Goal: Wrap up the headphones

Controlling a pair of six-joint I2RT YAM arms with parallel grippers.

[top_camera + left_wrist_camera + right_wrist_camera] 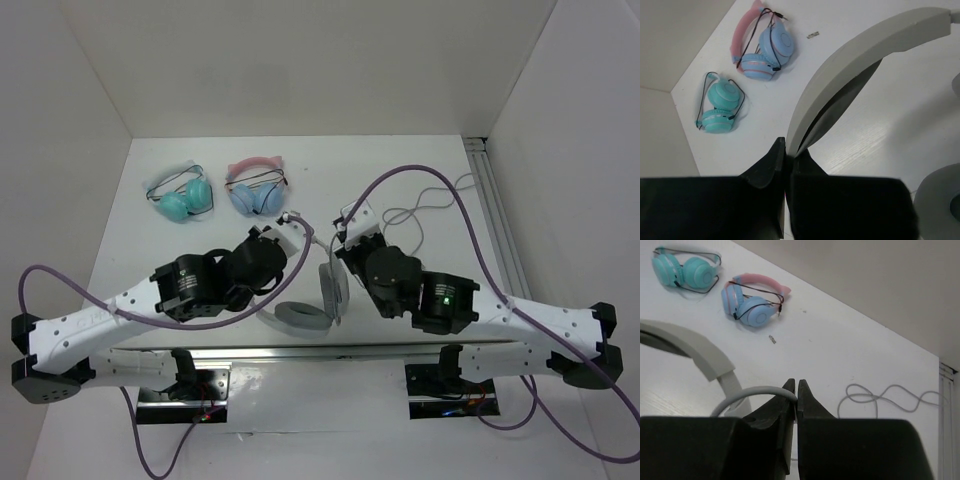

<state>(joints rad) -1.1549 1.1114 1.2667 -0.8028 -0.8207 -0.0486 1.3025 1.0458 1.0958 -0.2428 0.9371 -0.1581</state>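
Note:
The white-and-grey headphones (305, 318) hang between my two arms, both ear cups off the table. In the left wrist view the wide headband (855, 55) arches up from my left gripper (788, 150), which is shut on its lower end. My right gripper (796, 395) is shut on the thin grey cable (750, 392), which curves left from the fingertips toward the headband (695, 347). The rest of the cable (420, 215) lies in loose loops on the table to the right. From above, the left gripper (293, 220) and right gripper (345, 224) are close together.
A teal pair (182, 196) and a pink-and-blue cat-ear pair (255, 188) lie at the back left. A small scrap (772, 339) lies near them. An aluminium rail (495, 220) runs along the right edge. White walls close in the table.

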